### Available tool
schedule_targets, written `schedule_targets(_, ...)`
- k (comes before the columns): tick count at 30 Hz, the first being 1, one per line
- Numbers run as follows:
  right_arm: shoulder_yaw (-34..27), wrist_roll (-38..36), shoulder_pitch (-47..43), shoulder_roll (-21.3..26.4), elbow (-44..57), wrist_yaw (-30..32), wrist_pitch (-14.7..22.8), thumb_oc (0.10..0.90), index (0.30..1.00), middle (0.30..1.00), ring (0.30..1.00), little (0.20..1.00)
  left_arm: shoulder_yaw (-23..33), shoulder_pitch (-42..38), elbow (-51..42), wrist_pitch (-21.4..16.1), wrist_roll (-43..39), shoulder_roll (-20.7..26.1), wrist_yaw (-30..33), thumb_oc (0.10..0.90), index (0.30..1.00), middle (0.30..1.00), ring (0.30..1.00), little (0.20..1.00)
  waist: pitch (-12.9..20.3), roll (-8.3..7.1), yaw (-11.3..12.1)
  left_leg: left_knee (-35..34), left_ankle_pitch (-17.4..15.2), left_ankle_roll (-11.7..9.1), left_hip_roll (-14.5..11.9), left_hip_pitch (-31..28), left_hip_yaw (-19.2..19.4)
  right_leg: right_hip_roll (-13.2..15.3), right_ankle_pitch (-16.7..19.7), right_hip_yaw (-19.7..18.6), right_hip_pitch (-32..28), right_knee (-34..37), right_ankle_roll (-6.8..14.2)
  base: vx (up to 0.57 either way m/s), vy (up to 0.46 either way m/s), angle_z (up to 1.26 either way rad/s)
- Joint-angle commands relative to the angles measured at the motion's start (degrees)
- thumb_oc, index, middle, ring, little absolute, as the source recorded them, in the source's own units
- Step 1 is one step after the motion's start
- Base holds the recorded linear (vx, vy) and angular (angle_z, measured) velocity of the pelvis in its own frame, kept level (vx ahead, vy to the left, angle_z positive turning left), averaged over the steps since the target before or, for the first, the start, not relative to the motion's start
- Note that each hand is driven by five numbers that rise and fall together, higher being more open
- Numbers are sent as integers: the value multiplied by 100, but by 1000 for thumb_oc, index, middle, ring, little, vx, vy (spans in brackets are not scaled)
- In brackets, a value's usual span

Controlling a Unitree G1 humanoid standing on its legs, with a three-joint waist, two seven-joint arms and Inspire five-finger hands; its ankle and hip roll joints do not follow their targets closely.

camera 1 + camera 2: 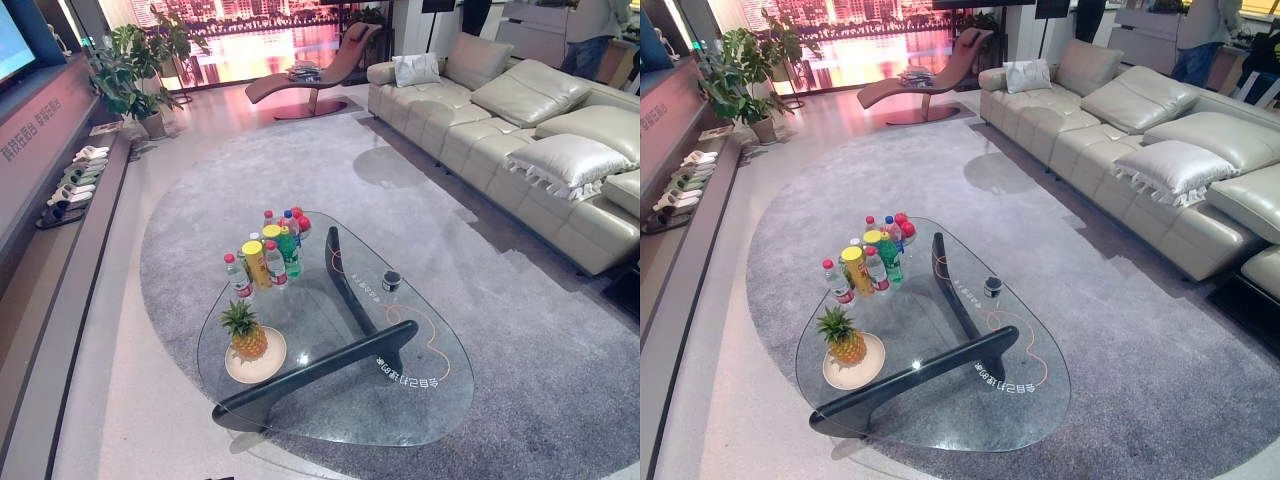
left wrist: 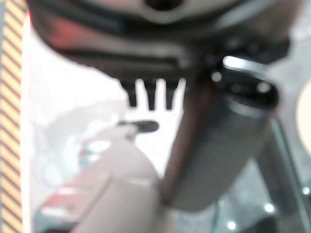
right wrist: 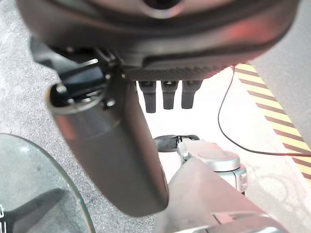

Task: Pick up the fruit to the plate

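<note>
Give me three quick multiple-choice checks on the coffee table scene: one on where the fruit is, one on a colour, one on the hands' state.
1. Where is the pineapple?
A. On the plate
B. On the sofa
C. On the rug

2. What colour is the glass table's base?
A. White
B. Black
C. Red

3. What are the left hand and right hand doing?
A. Both gripping bottles
B. One holding the pineapple
C. Both hanging with straight fingers, holding nothing

Answers: 1 A, the pineapple stands upright on the plate; 2 B, the curved base under the glass is black; 3 C, each wrist view shows straight fingers with nothing between them.
</note>
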State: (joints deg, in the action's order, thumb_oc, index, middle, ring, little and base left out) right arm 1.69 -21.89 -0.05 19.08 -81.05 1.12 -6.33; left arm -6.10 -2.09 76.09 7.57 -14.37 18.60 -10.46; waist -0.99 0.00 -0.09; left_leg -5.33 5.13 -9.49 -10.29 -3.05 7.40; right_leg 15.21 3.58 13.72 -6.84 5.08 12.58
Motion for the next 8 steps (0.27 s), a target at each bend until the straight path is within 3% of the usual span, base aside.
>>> schedule_targets(1, 25, 305, -387, -1, -246, 16, -32, 800, 900, 900, 900, 900, -34, -455, 465, -24, 231, -28, -97, 800, 900, 900, 900, 900, -152, 36, 78, 33, -121, 36, -164, -312, 212, 60, 275, 150, -37, -50, -4, 0, 0, 0)
schedule_targets(8, 66, 463, -365, -40, -243, -43, -36, 800, 900, 900, 900, 900, -33, -401, 473, -117, 347, -67, -86, 800, 900, 900, 900, 900, -109, 24, 90, 33, -118, 4, -201, -326, 240, 64, 309, 164, -33, -16, 13, 0, 0, 0)
